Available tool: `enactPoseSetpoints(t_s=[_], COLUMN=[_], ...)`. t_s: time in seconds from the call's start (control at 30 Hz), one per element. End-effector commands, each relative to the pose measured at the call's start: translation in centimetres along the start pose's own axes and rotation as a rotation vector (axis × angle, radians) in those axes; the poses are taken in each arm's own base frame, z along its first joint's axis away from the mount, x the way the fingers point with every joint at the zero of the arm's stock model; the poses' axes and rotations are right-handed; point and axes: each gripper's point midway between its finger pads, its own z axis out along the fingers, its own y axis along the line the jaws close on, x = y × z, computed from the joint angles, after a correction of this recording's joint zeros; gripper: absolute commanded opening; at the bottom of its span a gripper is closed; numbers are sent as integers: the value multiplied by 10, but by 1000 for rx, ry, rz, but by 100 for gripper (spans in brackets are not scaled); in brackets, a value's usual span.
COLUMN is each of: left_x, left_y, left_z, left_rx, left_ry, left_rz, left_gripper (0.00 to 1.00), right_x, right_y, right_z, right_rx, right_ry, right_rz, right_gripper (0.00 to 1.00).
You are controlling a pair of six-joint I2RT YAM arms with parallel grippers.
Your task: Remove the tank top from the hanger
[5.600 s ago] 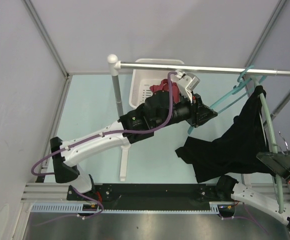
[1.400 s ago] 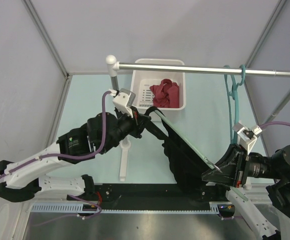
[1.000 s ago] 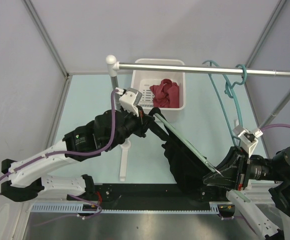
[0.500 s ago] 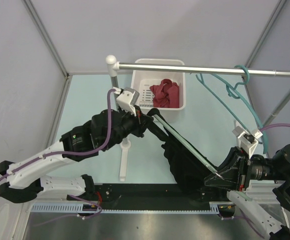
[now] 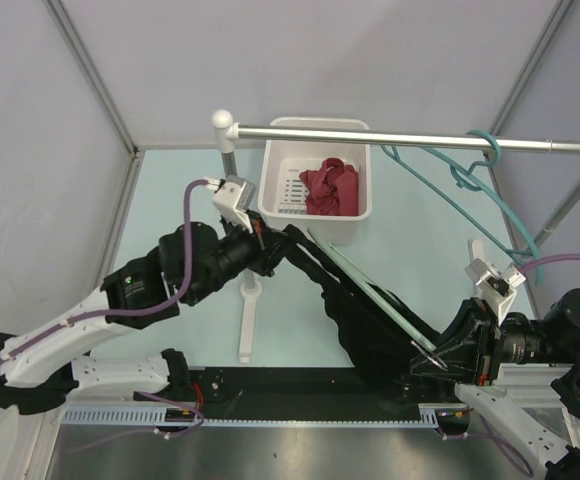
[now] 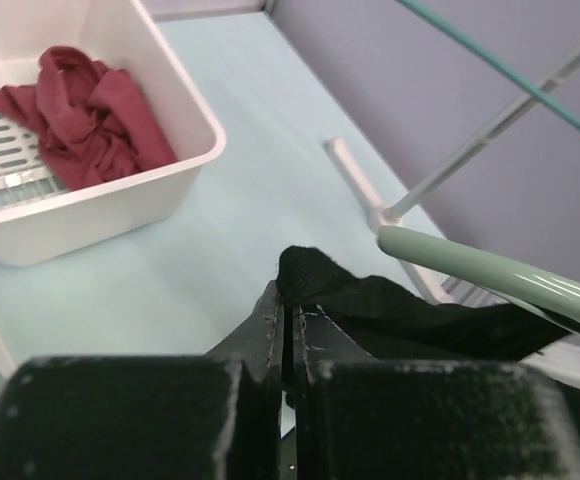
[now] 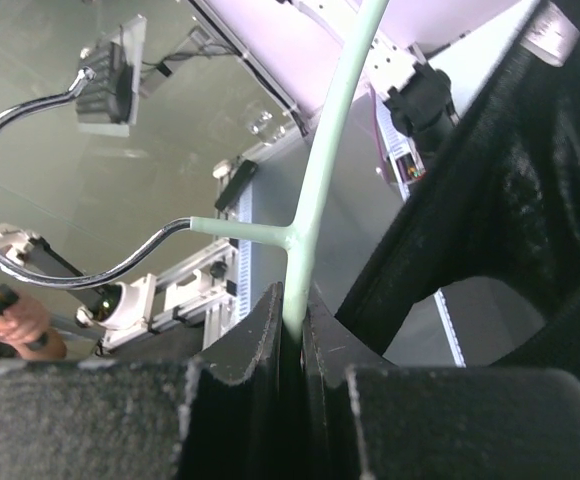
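Note:
A black tank top [image 5: 370, 320] hangs from a pale green hanger [image 5: 375, 297] that lies tilted between my two arms. My left gripper [image 5: 275, 243] is shut on the top's strap [image 6: 315, 275], just in front of the basket. The hanger's green arm [image 6: 490, 275] runs beside the pinched cloth. My right gripper [image 5: 438, 358] is shut on the hanger [image 7: 315, 200] near its neck, low at the near right. Its metal hook [image 7: 30, 130] curls to the left in the right wrist view.
A white basket [image 5: 280, 195] holding a red cloth [image 5: 330, 187] stands at the back centre. A metal rail [image 5: 410, 140] on white posts crosses above, with teal hangers [image 5: 470, 185] hanging at its right. The rail's white foot [image 5: 247, 320] lies by my left arm.
My left gripper has pulled the strap to the left along the hanger. The teal hangers on the rail have swung. My right gripper has moved to the left and down.

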Motion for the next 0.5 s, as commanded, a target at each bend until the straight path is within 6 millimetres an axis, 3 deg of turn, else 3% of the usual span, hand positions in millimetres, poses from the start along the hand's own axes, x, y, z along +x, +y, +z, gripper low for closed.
enactPoseSetpoints(t_s=[0.0, 0.13, 0.27, 0.47], left_x=[-56, -50, -20, 4], left_y=[50, 32, 39, 32], left_z=[-29, -22, -8, 9], left_rx=[-154, -72, -92, -51], left_ry=[-242, -189, -105, -25], left_rz=[-12, 28, 58, 87], left_gripper=[0, 0, 0, 3], right_x=[36, 14, -18, -53], right_y=[54, 50, 54, 33], right_z=[-32, -28, -18, 1], right_rx=[-174, -133, -148, -63], right_ry=[89, -8, -104, -138], right_rz=[-48, -78, -90, -26], right_gripper=[0, 0, 0, 0])
